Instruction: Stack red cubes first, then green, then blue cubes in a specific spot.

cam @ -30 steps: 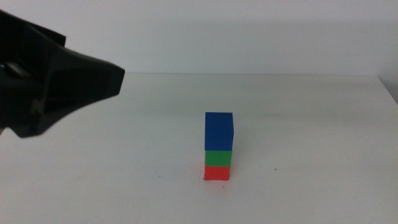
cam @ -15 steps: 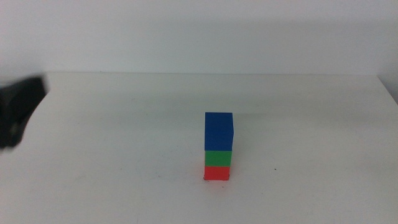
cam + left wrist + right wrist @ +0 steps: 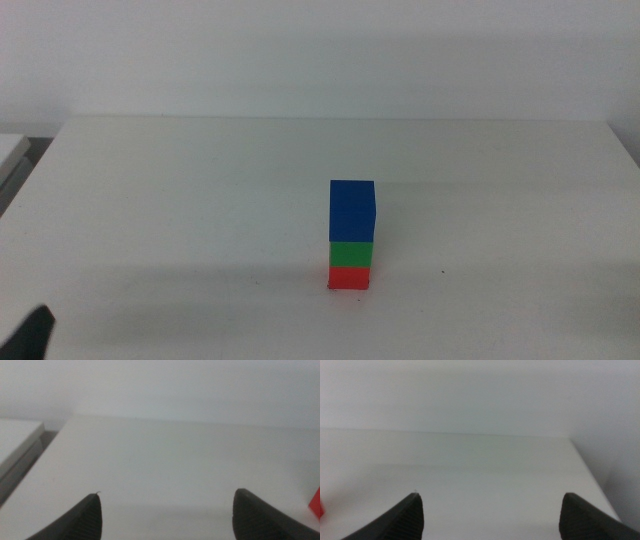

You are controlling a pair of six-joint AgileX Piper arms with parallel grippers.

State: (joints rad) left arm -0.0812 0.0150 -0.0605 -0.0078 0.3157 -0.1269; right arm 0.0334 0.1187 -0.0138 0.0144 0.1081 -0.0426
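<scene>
The stack stands lower centre of the middle view: red cube (image 3: 349,277) on the table (image 3: 180,190), green cube (image 3: 351,253) on it, blue cube (image 3: 352,210) on top. My left gripper (image 3: 165,510) and right gripper (image 3: 490,510) both gape empty; best I keep them wide and well away from the tower.

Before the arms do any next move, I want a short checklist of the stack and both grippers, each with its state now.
1. Red cube at the bottom, on the table: ok.
2. Green cube directly on red: ok.
3. Blue cube on top, edges aligned: ok.
4. Left gripper clear of stack, jaws open, holding nothing: ok.
5. Right gripper clear, jaws open, holding nothing: ok.
6. Stack on the marked spot: cannot tell.
</scene>
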